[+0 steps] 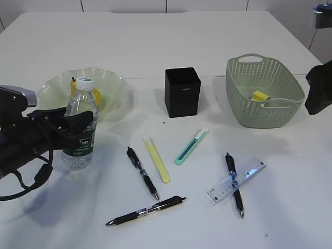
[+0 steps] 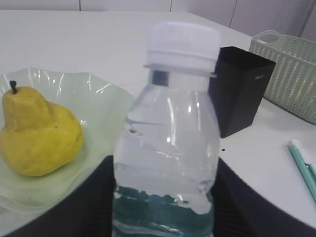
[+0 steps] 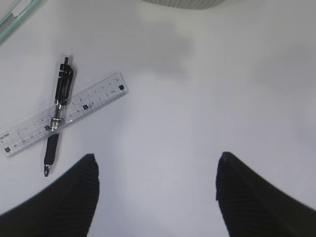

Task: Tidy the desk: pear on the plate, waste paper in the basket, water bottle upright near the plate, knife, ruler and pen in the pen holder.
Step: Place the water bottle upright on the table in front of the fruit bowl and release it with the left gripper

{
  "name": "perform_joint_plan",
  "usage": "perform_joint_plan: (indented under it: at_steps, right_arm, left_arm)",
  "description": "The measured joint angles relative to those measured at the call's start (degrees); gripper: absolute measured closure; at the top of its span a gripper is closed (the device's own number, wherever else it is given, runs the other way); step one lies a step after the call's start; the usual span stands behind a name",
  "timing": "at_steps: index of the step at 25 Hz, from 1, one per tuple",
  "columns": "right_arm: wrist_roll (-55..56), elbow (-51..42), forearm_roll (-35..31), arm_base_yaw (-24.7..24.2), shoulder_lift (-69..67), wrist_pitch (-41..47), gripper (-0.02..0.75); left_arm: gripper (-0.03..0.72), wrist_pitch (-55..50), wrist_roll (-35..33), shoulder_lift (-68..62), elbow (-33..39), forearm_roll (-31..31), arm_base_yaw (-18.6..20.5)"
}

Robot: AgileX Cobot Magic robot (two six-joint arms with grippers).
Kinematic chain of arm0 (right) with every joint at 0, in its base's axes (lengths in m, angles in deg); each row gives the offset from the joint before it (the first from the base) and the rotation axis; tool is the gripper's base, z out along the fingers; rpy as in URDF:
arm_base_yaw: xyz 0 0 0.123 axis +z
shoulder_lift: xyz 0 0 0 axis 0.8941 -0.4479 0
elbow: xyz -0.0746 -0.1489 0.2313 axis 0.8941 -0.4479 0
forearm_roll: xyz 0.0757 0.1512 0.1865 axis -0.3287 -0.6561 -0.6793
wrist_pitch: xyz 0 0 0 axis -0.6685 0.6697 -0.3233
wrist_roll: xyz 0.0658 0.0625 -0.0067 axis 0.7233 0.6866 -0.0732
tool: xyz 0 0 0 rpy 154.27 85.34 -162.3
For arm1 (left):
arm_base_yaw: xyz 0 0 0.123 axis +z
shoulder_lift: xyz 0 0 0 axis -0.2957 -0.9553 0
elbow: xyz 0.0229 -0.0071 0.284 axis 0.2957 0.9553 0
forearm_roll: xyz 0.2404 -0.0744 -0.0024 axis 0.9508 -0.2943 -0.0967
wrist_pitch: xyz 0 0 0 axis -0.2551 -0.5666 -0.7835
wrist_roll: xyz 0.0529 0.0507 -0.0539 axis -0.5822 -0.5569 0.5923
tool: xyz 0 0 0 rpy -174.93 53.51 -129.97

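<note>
The water bottle [image 1: 81, 104] stands upright in front of the green plate [image 1: 111, 85], which holds the yellow pear [image 1: 97, 99]. My left gripper [image 1: 80, 123] is shut on the water bottle [image 2: 170, 128]; the pear [image 2: 37, 133] lies just behind it. My right gripper [image 3: 157, 163] is open and empty above bare table, right of the clear ruler [image 3: 64, 113] that lies across a black pen [image 3: 63, 81]. The black pen holder [image 1: 182, 92] stands mid-table. A yellow knife [image 1: 157, 161], a teal knife [image 1: 191, 147] and two more pens [image 1: 142, 174] [image 1: 148, 210] lie in front.
The green basket [image 1: 290, 101] stands at the back right with a yellow piece of paper [image 1: 259, 96] in it. The right arm [image 1: 317, 93] hangs beside the basket at the right edge. The tools lie scattered across the table's front middle.
</note>
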Motion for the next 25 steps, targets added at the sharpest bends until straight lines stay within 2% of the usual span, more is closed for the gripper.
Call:
perform_joint_plan:
  at_steps: [10, 25]
  right_arm:
    - [0.0, 0.0, 0.38, 0.0, 0.0, -0.13, 0.19]
    - [0.0, 0.0, 0.42, 0.0, 0.0, -0.82, 0.19]
  left_arm:
    - [0.33, 7.66, -0.12, -5.62, -0.82, 0.45, 0.0]
    - [0.307, 7.79, -0.12, -7.13, -1.61, 0.45, 0.0]
